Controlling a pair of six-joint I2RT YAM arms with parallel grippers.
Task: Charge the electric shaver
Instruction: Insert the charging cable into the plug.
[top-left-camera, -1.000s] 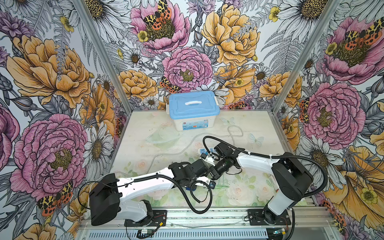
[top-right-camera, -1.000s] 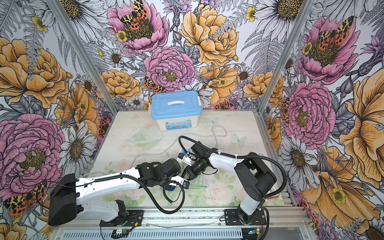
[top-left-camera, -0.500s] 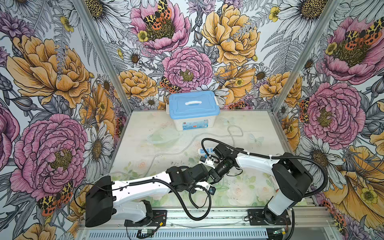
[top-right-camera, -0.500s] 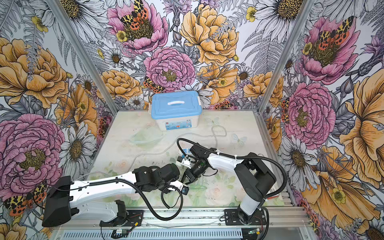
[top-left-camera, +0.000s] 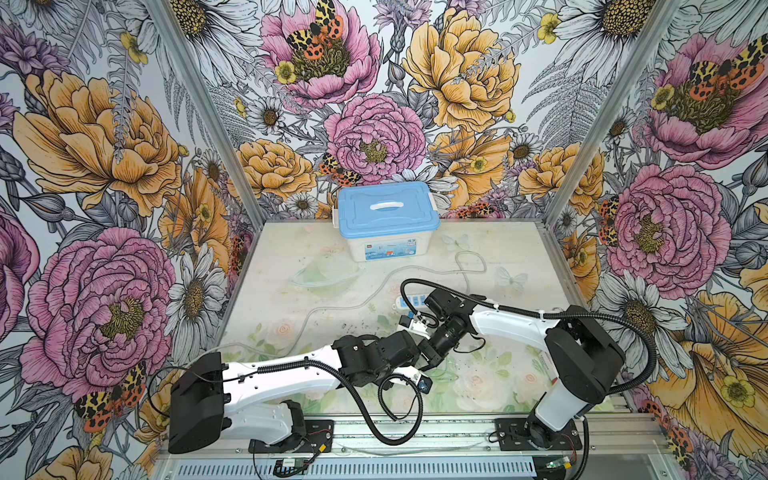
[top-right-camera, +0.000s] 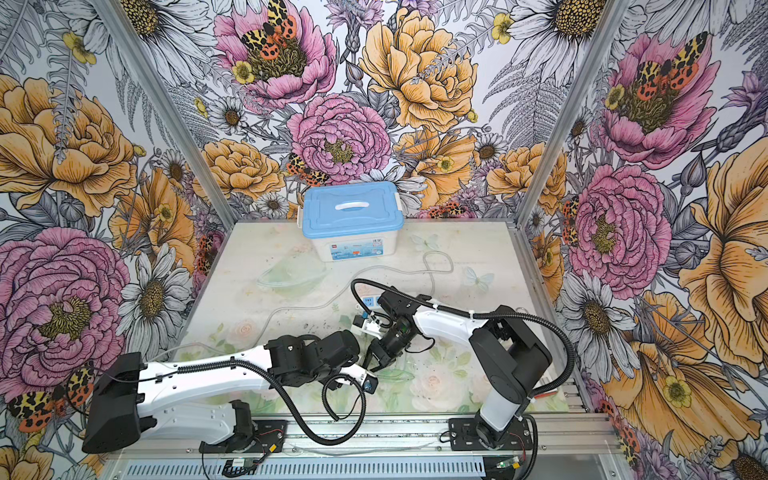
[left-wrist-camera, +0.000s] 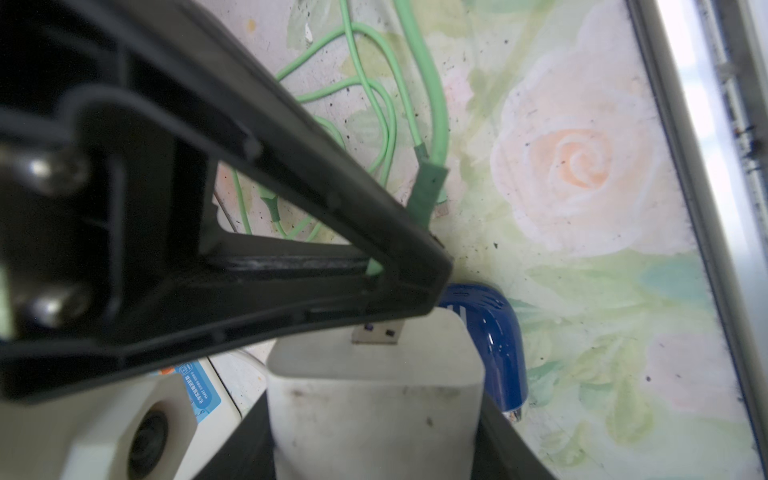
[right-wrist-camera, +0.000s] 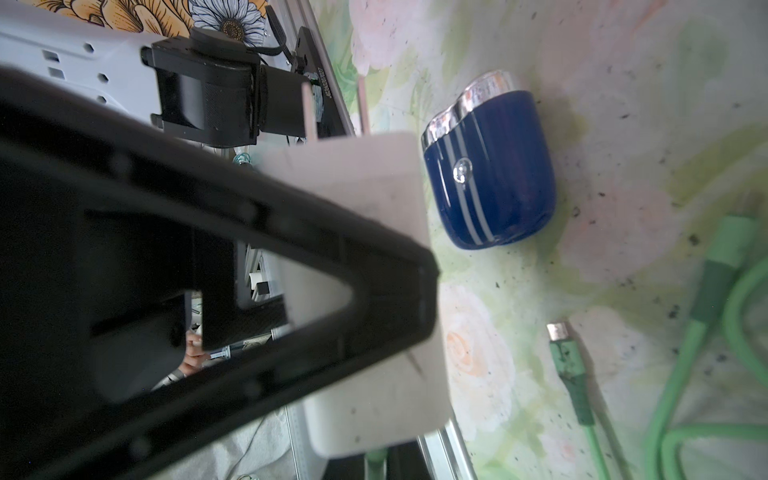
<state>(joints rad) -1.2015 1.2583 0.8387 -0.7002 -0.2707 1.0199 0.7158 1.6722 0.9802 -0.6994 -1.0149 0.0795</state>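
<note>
Table (top-left-camera: 270, 291): pale floral print, speckled with dark flecks. Far middle, against the floral wall: storage box (top-left-camera: 388, 232) with blue lid and white handle. Just near of it, a pale green printed shape. Thin pale cord (top-left-camera: 340, 306) winds across mid-table. White power strip (top-left-camera: 409, 300) with blue sockets, right of centre, partly hidden. Near side: white charger block (left-wrist-camera: 374, 395), USB plug (left-wrist-camera: 378, 332) at its face. Green cable (left-wrist-camera: 441, 124) lies in loose loops, its small connector (right-wrist-camera: 559, 332) free on the table.
</note>
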